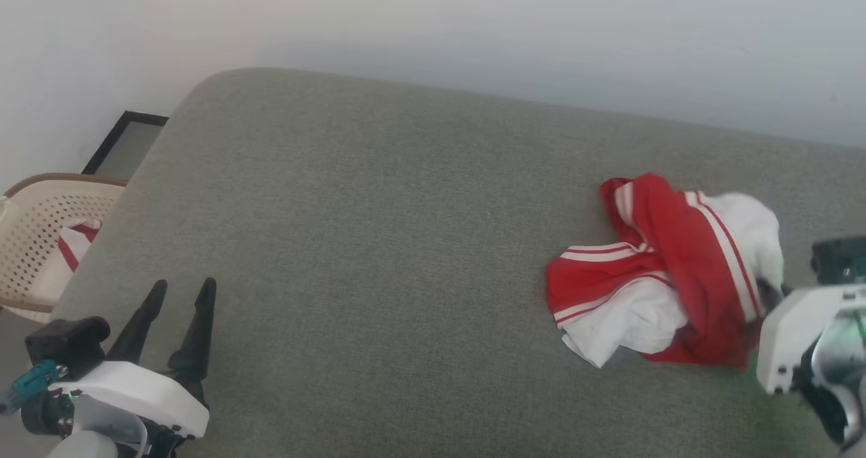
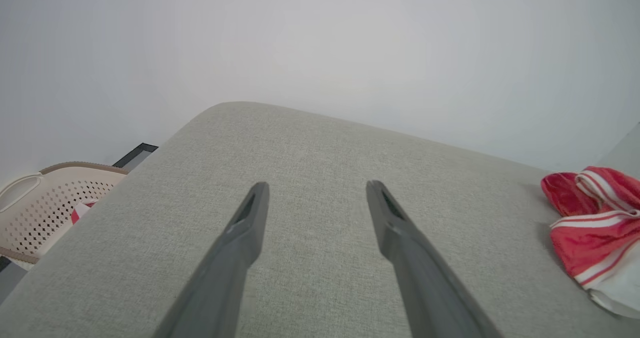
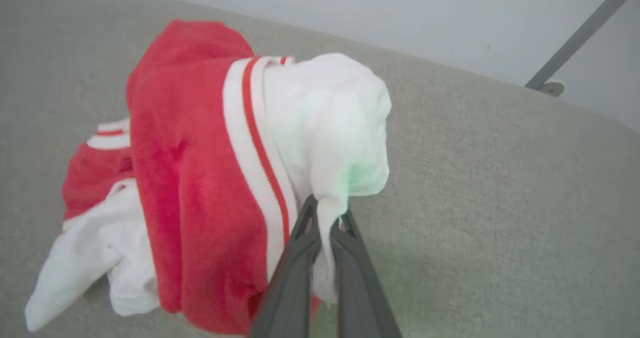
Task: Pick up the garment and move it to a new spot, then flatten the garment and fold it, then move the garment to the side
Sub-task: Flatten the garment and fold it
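The garment (image 1: 666, 268) is a crumpled red shirt with white sleeves and striped trim, lying on the right part of the grey-green padded surface (image 1: 379, 241). My right gripper (image 3: 327, 210) is shut on a white fold of the garment (image 3: 225, 163), which bunches up around the fingertips. In the head view the right gripper (image 1: 775, 290) meets the cloth at its right edge, its fingertips mostly hidden by it. My left gripper (image 1: 183, 289) stands open at the lower left, far from the shirt, with nothing between its fingers (image 2: 250, 223). The garment (image 2: 595, 228) lies at the right edge of the left wrist view.
A cream perforated basket (image 1: 34, 228) with red-and-white cloth inside stands on the floor off the surface's left edge, with a dark-framed panel (image 1: 125, 143) behind it. A pale wall runs along the back. A grey bar (image 3: 580, 33) leans against the wall at the far right.
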Robot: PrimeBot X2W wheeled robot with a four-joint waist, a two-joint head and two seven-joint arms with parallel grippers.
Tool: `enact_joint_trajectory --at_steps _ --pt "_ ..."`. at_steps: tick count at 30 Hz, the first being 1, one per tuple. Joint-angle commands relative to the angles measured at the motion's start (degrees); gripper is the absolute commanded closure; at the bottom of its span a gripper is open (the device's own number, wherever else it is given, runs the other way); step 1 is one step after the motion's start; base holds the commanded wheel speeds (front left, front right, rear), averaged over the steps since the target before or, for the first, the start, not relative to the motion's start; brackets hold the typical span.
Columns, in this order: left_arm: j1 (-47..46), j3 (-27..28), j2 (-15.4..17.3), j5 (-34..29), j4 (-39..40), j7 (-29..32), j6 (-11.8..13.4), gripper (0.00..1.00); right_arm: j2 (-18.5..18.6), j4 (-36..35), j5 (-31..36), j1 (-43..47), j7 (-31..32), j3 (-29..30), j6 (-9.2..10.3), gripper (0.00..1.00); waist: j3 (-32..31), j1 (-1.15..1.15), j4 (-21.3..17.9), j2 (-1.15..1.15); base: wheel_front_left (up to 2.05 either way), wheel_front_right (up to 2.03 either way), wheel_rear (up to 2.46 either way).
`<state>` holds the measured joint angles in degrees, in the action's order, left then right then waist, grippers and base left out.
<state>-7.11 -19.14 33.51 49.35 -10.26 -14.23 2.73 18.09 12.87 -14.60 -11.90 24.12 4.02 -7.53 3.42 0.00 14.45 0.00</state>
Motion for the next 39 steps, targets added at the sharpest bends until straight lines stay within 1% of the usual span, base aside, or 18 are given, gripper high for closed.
enact_joint_trajectory --at_steps 1,2,3,4,5,6,7,10,13,16,20,23,27,33,34,39 --pt "-0.4 -0.02 -0.21 -0.14 -0.11 -0.18 -0.33 0.0 -0.02 0.45 0.42 0.64 -0.04 -0.09 0.08 1.0 0.06 0.0 -0.11 0.0 0.0 0.0 0.0" --pt "-0.49 -0.09 -0.26 -0.14 -0.23 -0.18 -0.39 0.0 -0.37 1.36 0.38 0.96 -0.38 -0.22 0.08 1.0 0.07 0.0 -0.27 0.0 0.0 0.0 0.0" --pt "-0.63 -0.14 -0.34 -0.09 -0.29 -0.19 -0.43 0.0 -1.01 2.24 -0.15 1.11 -0.81 -0.13 0.08 0.97 0.09 0.0 -0.41 0.0 0.0 0.0 0.0" --pt "-0.75 -0.19 -0.38 -0.05 -0.39 -0.2 -0.53 0.0 -0.96 3.15 0.16 1.23 -1.32 -0.2 0.08 0.75 0.1 0.0 -0.52 0.0 0.0 0.0 0.0" --pt "-0.83 -0.25 -0.37 -0.08 -0.52 -0.21 -0.58 0.0 -0.86 3.93 0.52 1.4 -1.74 -0.77 0.08 0.55 0.1 0.0 -0.62 0.0 0.0 0.0 0.0" --pt "-0.91 -0.28 -0.35 -0.08 -0.62 -0.22 -0.61 0.0 -1.1 4.94 0.54 1.35 -2.19 -0.97 0.08 0.18 0.08 0.0 -0.73 0.0 0.0 0.0 0.0" --pt "-0.96 -0.3 -0.34 -0.04 -0.72 -0.23 -0.68 0.0 -1.2 5.62 0.61 1.17 -2.37 -1.25 0.08 0.0 0.04 0.0 -0.82 0.0 0.0 0.0 0.0" --pt "-0.92 -0.3 -0.19 0.02 -0.94 -0.27 -0.86 0.0 -0.85 6.74 -0.14 0.56 -2.3 -2.4 0.08 0.0 -0.19 0.0 -1.06 0.0 0.0 0.0 0.0" --pt "-0.57 -0.36 0.1 0.07 -0.88 -0.29 -0.99 0.0 0.24 6.1 -2.69 -0.22 -0.43 -3.14 0.08 0.0 -0.48 0.0 -1.2 0.0 0.0 0.0 0.0" --pt "-0.44 -0.39 0.27 0.14 -0.64 -0.26 -0.91 0.0 1.25 4.5 -4.36 -1.02 0.97 -2.18 0.08 0.0 -0.38 0.0 -1.21 0.0 0.0 0.0 0.0" --pt "-0.79 -0.61 0.19 0.17 -0.3 -0.14 -1.0 0.0 2.04 4.41 -4.73 -2.83 2.23 -0.15 0.08 0.0 0.18 0.0 -0.94 0.0 0.0 0.0 0.0" --pt "-1.49 -1.05 -0.16 -0.09 -0.18 0.02 -1.21 0.0 2.84 6.15 -4.03 -4.8 3.37 1.55 0.08 0.0 0.84 0.0 -0.5 0.0 0.0 0.0 0.0" --pt "-2.23 -1.69 -0.63 -0.48 -0.34 0.16 -1.42 0.0 2.59 10.46 -2.95 -7.29 5.36 3.15 0.08 0.0 1.89 0.0 0.23 0.0 0.0 0.0 0.0" --pt "-3.99 -2.32 -1.28 -0.86 -0.7 0.21 -1.82 0.0 3.03 17.18 -1.02 -10.72 8.33 4.25 0.08 0.0 4.24 0.0 1.39 0.0 0.0 0.0 0.0" --pt "-3.99 -2.32 -1.28 -0.86 -0.7 0.21 -1.82 0.0 3.03 17.18 -1.02 -10.72 8.33 4.25 0.08 0.0 4.24 0.0 1.39 0.0 0.0 0.0 0.0" --pt "-5.51 -2.6 -2.15 -1.26 -1.42 -0.01 -2.08 0.0 2.66 21.93 -0.16 -13.49 9.53 4.71 0.08 0.0 5.95 0.0 1.89 0.0 0.0 0.0 0.0"
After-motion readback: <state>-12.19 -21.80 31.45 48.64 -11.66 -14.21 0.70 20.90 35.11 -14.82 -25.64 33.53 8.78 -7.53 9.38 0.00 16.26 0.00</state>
